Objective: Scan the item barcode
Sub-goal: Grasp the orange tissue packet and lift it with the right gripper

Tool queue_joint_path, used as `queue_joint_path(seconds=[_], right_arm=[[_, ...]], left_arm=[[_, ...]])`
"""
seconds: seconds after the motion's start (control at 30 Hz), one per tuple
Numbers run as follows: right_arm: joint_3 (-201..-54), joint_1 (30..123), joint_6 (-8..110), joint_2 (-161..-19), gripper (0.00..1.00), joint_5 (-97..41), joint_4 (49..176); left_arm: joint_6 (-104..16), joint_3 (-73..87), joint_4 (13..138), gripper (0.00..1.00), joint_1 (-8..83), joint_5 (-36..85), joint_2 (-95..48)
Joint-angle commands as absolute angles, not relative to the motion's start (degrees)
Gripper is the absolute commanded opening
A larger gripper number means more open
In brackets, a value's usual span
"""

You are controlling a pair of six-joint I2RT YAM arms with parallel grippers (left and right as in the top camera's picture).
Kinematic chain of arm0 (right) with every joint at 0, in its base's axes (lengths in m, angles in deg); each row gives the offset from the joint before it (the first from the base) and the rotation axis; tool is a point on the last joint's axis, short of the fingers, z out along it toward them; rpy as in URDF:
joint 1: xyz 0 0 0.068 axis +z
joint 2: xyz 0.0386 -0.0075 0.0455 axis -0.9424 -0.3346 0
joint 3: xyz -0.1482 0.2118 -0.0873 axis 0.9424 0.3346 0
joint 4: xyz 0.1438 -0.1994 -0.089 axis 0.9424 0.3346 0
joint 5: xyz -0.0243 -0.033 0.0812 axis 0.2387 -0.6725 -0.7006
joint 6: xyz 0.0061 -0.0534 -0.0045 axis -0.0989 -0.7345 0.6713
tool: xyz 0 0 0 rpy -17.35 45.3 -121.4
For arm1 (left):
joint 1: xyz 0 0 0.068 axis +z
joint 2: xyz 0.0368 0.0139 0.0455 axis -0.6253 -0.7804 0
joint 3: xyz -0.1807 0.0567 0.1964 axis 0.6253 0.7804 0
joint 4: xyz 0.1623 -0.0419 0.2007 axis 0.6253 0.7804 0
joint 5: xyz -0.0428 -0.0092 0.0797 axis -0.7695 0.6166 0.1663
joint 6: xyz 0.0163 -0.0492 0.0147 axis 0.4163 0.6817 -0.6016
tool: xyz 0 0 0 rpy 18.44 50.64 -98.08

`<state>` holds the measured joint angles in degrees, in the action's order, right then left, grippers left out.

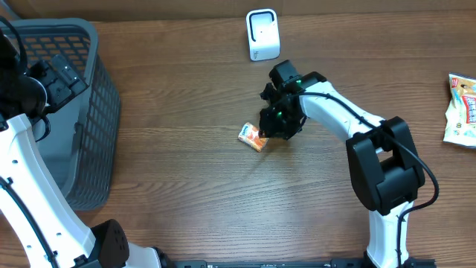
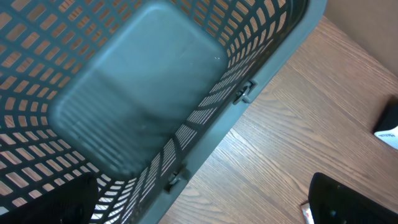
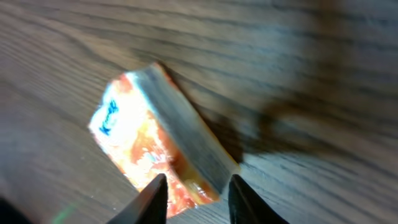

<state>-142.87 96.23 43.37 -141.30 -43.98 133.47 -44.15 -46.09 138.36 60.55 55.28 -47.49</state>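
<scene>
Just now finding the small orange packet [image 1: 253, 138] lying flat on the wooden table [image 1: 171, 112], near the middle, below the white scanner [image 1: 262, 34] and apart from it. Placing the right gripper [image 1: 277, 125] right at the packet's right-hand end, low over the wood. Seeing, from the right wrist view, its two fingertips [image 3: 154, 198] a narrow way apart with the packet's near corner between them, with one tip overlapping the orange face and the other just beside the grey edge. Cannot tell whether pressing on it or merely bracketing it. Finding the left gripper [image 2: 202, 199] up over the grey mesh basket [image 2: 273, 56] at the table's left side, with fingers spread wide and nothing between them. Noting a snack bag [image 1: 461, 108] at the far right edge, well apart from the rest
</scene>
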Motion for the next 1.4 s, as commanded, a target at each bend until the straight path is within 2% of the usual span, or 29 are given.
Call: queue_joint_path(seconds=[0.0,0.1,0.37,0.93,0.97,1.07,1.13,1.27,1.37], right_arm=[[-143.94,96.54,33.4,-140.9,0.38,-48.91,133.21],[-143.94,96.52,30.38,-140.9,0.43,-46.12,132.88],[-143.94,96.54,21.44,-140.92,0.43,-41.24,128.9],[-143.75,99.82,20.99,-145.19,0.42,-46.99,127.98],[-143.75,100.02,22.87,-145.47,0.41,-45.13,127.77],[-143.75,100.02,29.14,-146.41,0.17,-40.78,126.69],[-143.75,99.82,31.41,-146.45,0.09,-40.85,126.48],[-143.88,99.18,38.41,-146.28,0.04,-41.55,126.78],[-144.07,97.2,38.97,-146.04,0.04,-53.77,127.42]], left_arm=[[-44.83,-45.98,138.27,1.0,60.44,55.8,-47.51],[-44.83,-45.98,138.27,1.0,60.44,55.8,-47.51],[-44.83,-45.98,138.27,1.0,60.44,55.8,-47.51],[-44.83,-45.98,138.27,1.0,60.44,55.8,-47.51],[-44.83,-45.98,138.27,1.0,60.44,55.8,-47.51],[-44.83,-45.98,138.27,1.0,60.44,55.8,-47.51],[-44.83,-45.98,138.27,1.0,60.44,55.8,-47.51],[-44.83,-45.98,138.27,1.0,60.44,55.8,-47.51],[-44.83,-45.98,138.27,1.0,60.44,55.8,-47.51]])
